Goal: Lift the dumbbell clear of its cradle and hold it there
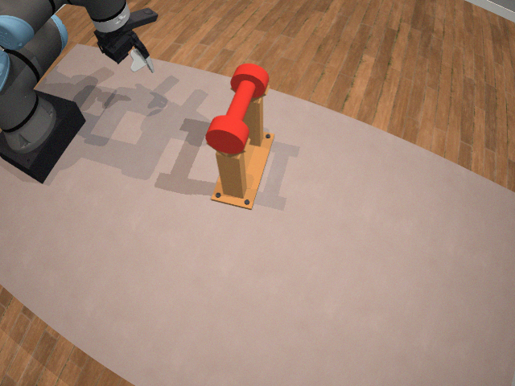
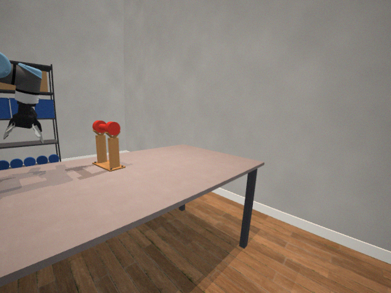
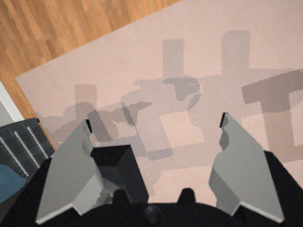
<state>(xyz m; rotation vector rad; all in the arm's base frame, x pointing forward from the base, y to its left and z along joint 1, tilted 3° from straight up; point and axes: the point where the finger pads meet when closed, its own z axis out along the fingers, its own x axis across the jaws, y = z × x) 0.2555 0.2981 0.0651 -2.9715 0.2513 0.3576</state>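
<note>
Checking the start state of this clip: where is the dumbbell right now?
In the top view the dumbbell lies across the two posts of its cradle near mid-table, well apart from the open end effector hanging at the upper left.

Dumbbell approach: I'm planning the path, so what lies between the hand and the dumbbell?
Only shadowed table shows between the open hand and the dumbbell in the top view; nothing stands there.
</note>
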